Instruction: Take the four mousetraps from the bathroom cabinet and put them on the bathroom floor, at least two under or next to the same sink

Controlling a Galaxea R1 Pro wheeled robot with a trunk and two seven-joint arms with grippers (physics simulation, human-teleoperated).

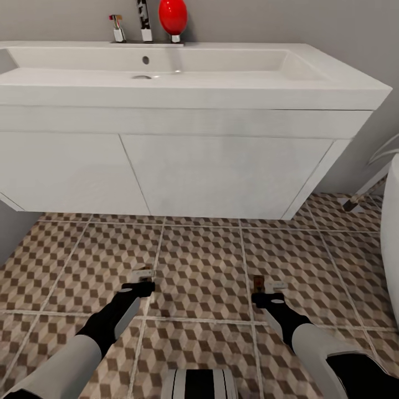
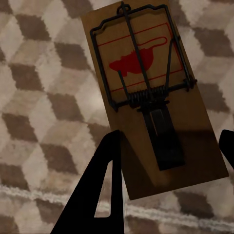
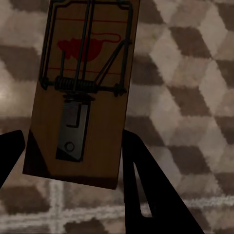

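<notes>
My left gripper [image 1: 141, 286] hangs low over the cube-patterned bathroom floor [image 1: 199, 260], shut on a brown wooden mousetrap [image 1: 143, 272]. In the left wrist view that mousetrap [image 2: 146, 73] lies between the black fingers [image 2: 105, 185], with the left gripper [image 2: 170, 141] closed on its edges. My right gripper [image 1: 265, 296] holds a second mousetrap [image 1: 258, 284] the same way. The right wrist view has this mousetrap [image 3: 87, 58] clamped in the right gripper [image 3: 72, 141]. Both traps are in front of the white sink [image 1: 194, 91] on its wall-hung vanity [image 1: 221, 177].
A chrome tap [image 1: 145, 22] and a red rounded object [image 1: 173, 16] stand behind the basin. A white curved fixture [image 1: 391, 221] rises at the right edge, with a metal leg [image 1: 353, 203] beside it. A grey wall [image 1: 11, 233] closes the left side under the vanity.
</notes>
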